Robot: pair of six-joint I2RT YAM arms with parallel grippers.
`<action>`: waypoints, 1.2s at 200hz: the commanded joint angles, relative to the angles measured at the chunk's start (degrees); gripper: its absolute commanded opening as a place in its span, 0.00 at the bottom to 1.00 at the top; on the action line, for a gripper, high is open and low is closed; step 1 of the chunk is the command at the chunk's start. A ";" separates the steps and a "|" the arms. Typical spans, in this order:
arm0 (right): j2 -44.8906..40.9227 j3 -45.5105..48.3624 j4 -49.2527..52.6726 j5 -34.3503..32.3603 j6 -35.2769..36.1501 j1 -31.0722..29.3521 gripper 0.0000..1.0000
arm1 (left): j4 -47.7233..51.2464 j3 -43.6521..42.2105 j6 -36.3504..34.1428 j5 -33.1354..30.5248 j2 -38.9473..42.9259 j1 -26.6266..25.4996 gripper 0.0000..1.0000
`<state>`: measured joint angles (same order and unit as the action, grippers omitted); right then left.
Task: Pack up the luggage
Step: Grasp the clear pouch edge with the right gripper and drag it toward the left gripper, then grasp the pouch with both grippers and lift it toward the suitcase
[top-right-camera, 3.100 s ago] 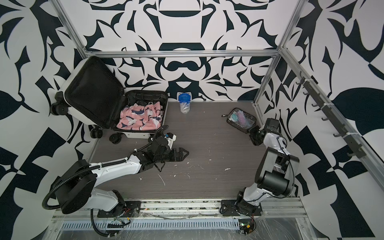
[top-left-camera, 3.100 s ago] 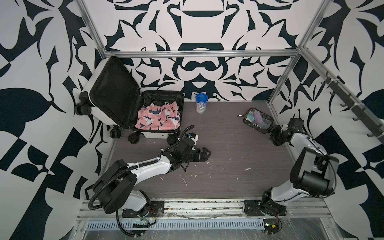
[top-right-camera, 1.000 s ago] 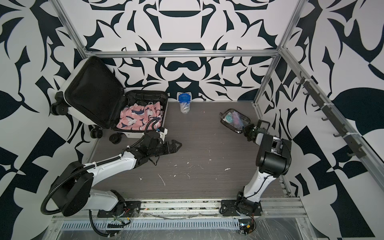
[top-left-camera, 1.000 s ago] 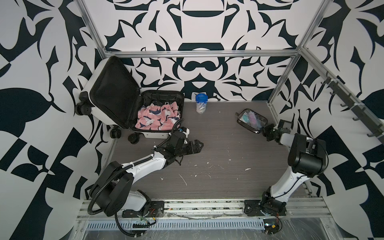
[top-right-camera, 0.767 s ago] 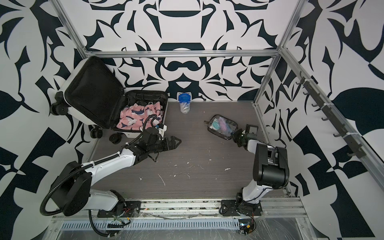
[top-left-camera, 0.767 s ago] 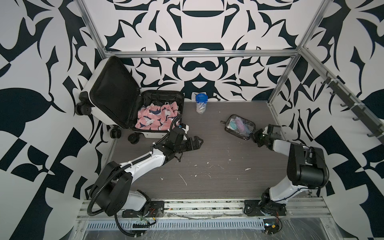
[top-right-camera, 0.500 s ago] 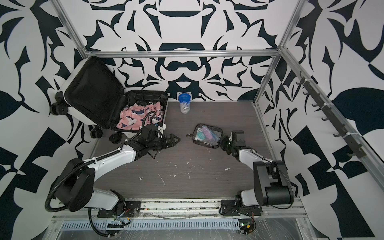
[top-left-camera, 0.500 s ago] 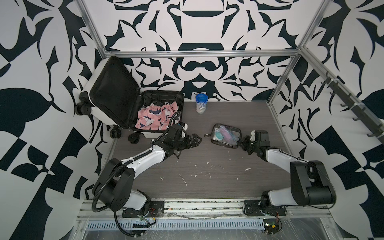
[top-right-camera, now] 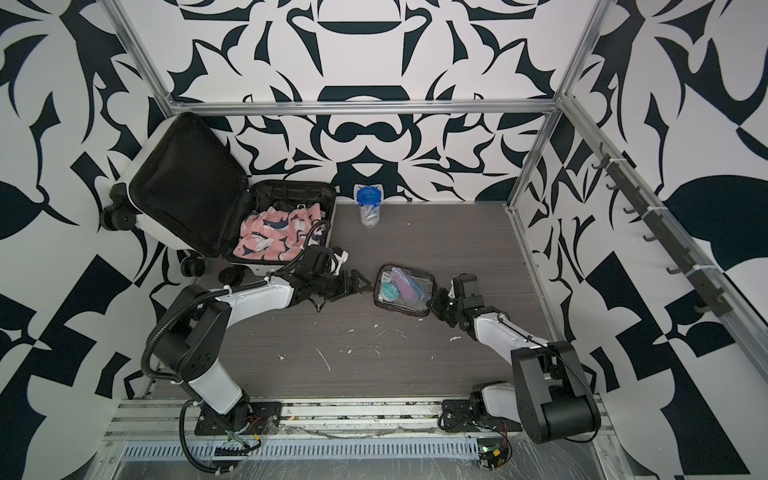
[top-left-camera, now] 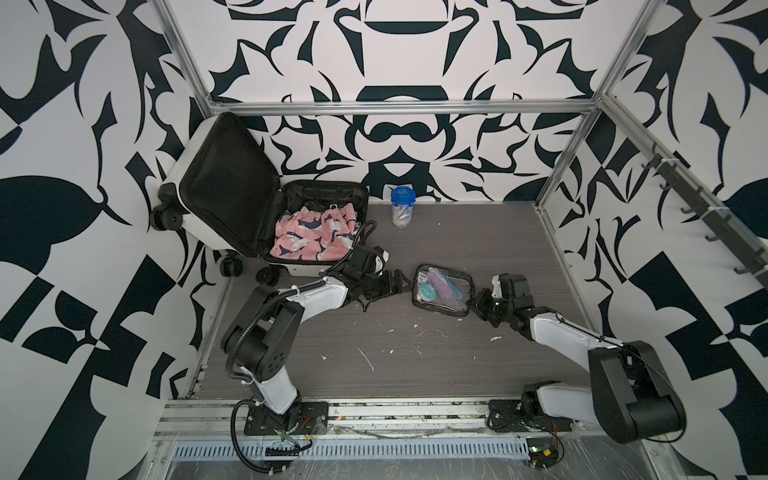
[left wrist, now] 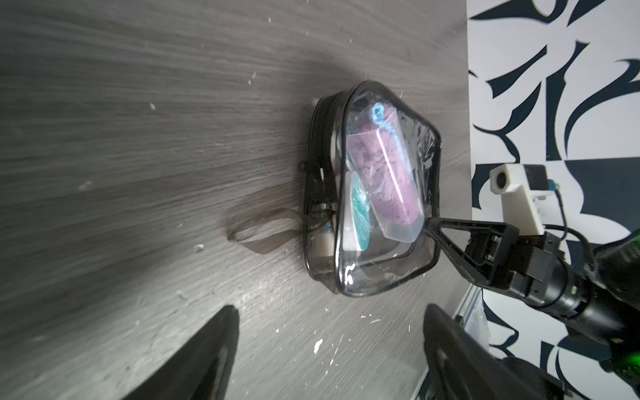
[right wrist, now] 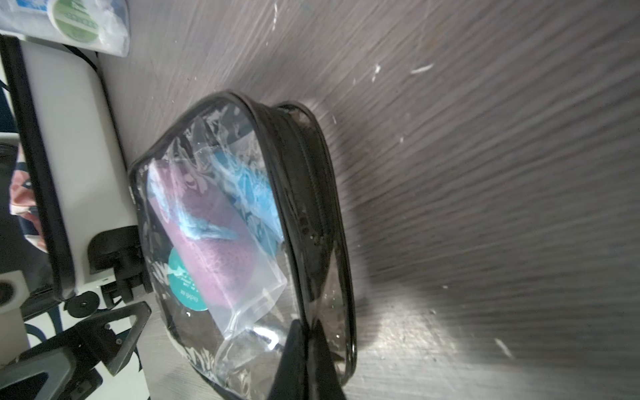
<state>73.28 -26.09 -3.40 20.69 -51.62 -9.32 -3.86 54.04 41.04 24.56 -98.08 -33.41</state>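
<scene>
- Luggage (top-left-camera: 324, 192) (top-right-camera: 291, 192): at the back-left corner of the table (top-left-camera: 457, 353) (top-right-camera: 415, 357), lying open. Its black-lined lid (top-left-camera: 228, 187) (top-right-camera: 183, 183) is propped up towards the left wall, and black wheels show below the white shell.
- The lower half holds a crumpled pink garment (top-left-camera: 313, 235) (top-right-camera: 274, 235) with a dark and white print.
- Jar (top-left-camera: 402, 208) (top-right-camera: 368, 208): clear with a blue lid, upright near the back wall, just right of the luggage and well apart from both arms.
- Toiletry pouch (top-left-camera: 442, 286) (top-right-camera: 403, 291) (left wrist: 377, 194) (right wrist: 235, 242): clear with black trim, mid-table between the two grippers. It is outside the luggage, off the front right corner.
- Visible through the plastic are a purple item, a teal round disc and something light blue.
- Right gripper (top-left-camera: 478, 301) (top-right-camera: 436, 303) (right wrist: 306, 343): fingers drawn together, pinching the black trim on the pouch's right-hand edge. The right wrist view shows the clamp on the rim.
- Left gripper (top-left-camera: 401, 282) (top-right-camera: 361, 284) (left wrist: 330, 311): fingers spread wide with nothing between them. It points at the pouch's left edge, near it but apart in the left wrist view.
- I cannot tell whether the pouch rests flat on the table or is partly lifted at the pinched edge.
- White flecks are scattered over the grey wood-grain surface in front of the pouch.
</scene>
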 commanded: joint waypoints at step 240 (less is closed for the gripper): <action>6.54 -10.50 6.00 -3.63 6.94 -0.45 0.19 | 7.15 19.03 -10.37 2.10 -17.22 -4.38 0.40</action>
<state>79.26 -34.65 4.69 16.49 -44.53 -9.47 2.50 70.59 30.52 24.91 -113.78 -37.47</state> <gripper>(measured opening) 0.243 0.439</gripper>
